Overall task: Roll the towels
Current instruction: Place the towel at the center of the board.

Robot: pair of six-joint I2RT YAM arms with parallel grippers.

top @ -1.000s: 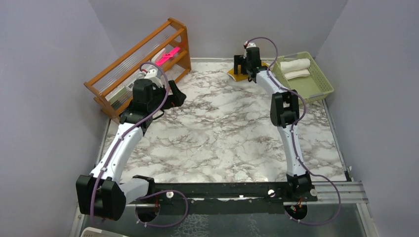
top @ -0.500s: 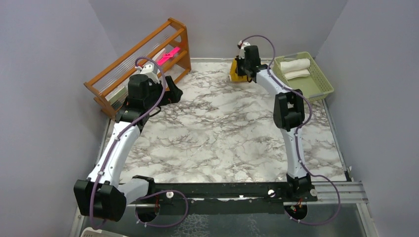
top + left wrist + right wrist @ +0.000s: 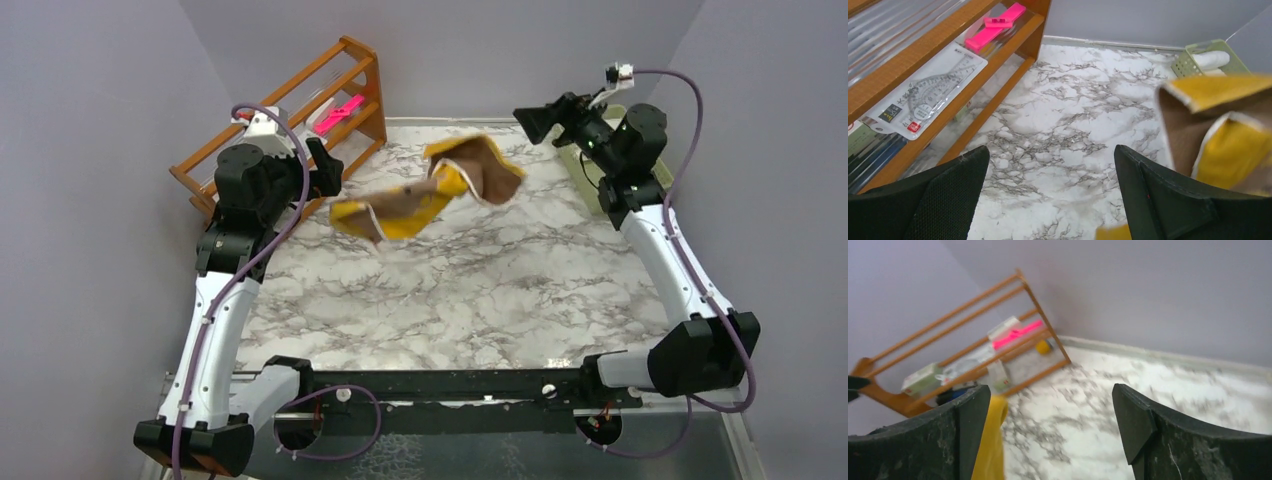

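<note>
Left gripper (image 3: 1050, 160) and right gripper (image 3: 1048, 390): fingers spread, pinching nothing. Mustard-yellow towel (image 3: 430, 190) is crumpled in mid-air between the two grippers. Its edge is just beside one right finger; blur hides whether they touch. Probably a toss to mid-table, within both arms' reach. Cream towel (image 3: 1212, 59) lies in the basket (image 3: 1184, 64), well beyond the left fingers.

**Cloth, wood, marbled sheen**

The mustard-yellow towel (image 3: 410, 215) is soft matt cloth, and the cream towel (image 3: 1212, 59) looks plush. The table (image 3: 450, 290) is smooth and faintly glossy, the rack (image 3: 923, 50) varnished wood, the basket (image 3: 1188, 62) green plastic mesh.
</note>
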